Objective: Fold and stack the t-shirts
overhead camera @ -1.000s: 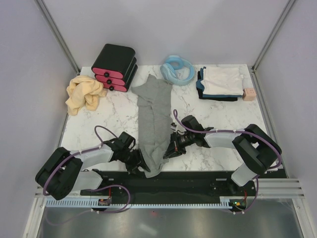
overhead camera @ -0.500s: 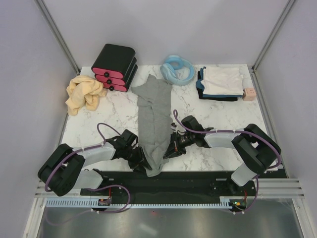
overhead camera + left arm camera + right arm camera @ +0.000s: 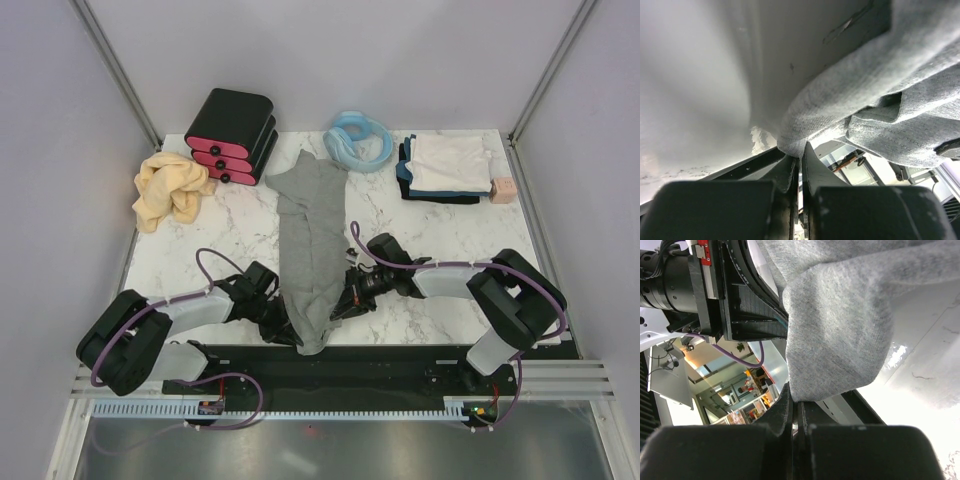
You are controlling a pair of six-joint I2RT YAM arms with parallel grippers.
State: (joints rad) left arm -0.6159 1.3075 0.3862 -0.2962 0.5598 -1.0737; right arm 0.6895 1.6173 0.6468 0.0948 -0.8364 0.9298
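A heather-grey t-shirt point(image 3: 312, 235) lies as a long narrow strip down the middle of the marble table point(image 3: 235, 240), its near end hanging over the front edge. My left gripper point(image 3: 288, 325) is shut on its lower left edge; in the left wrist view the jaws point(image 3: 801, 150) pinch a fold of the grey cloth point(image 3: 865, 85). On the opposite side my right gripper point(image 3: 338, 308) is shut on the lower right edge, with grey cloth point(image 3: 840, 315) rising from the jaws point(image 3: 795, 396). A crumpled tan-yellow t-shirt point(image 3: 172, 190) lies at the back left. Folded t-shirts point(image 3: 445, 165), whitish on top of dark ones, are stacked at the back right.
A black box with pink drawers point(image 3: 232, 135) stands at the back left, beside the yellow shirt. A light-blue coiled hose point(image 3: 357, 138) lies at the back centre. A small pink cube point(image 3: 502, 190) sits right of the stack. Grey walls close in both sides.
My left gripper has slid right to the grey shirt's edge and closed on it. The right gripper has stayed shut on the other edge.
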